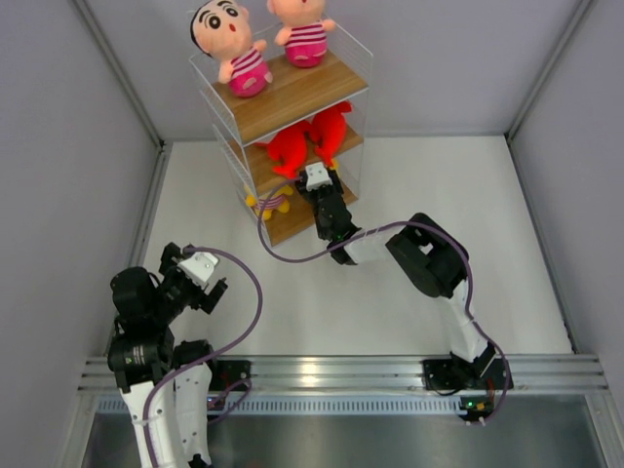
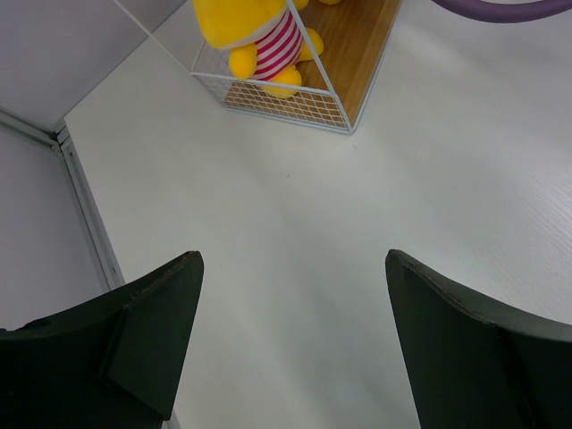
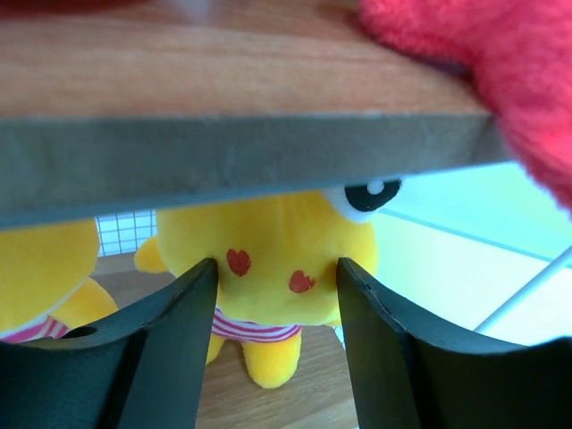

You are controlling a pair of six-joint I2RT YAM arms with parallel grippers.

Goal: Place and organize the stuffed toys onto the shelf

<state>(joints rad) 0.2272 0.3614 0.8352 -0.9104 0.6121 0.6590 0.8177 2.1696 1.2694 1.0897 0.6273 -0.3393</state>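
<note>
Right wrist view: right tool (image 3: 275, 268) parted, fingers flanking a yellow toy (image 3: 268, 228) on the lowest tier of the shelf (image 3: 223, 152) (left tool (image 2: 293, 259) parted above bench (image 2: 268, 179)).

White tabletop (image 1: 487, 234), matte and evenly lit. A faint grain and one tiny dark speck show on it in the left wrist view.

Plain grey panels enclose three sides:
- left wall (image 1: 58, 166)
- back wall (image 1: 439, 58)
- right wall (image 1: 590, 214)

A pale corner post stands at each rear corner, left corner post (image 1: 119, 73) and right corner post (image 1: 548, 66). A light edging strip (image 1: 146, 214) runs along the foot of the left wall, touching the tabletop.

An aluminium rail (image 1: 331, 375) with lengthwise grooves spans the near edge and has a bright glare spot near its middle. A dull grey metal sheet (image 1: 370, 439) lies in front of the rail.
</note>
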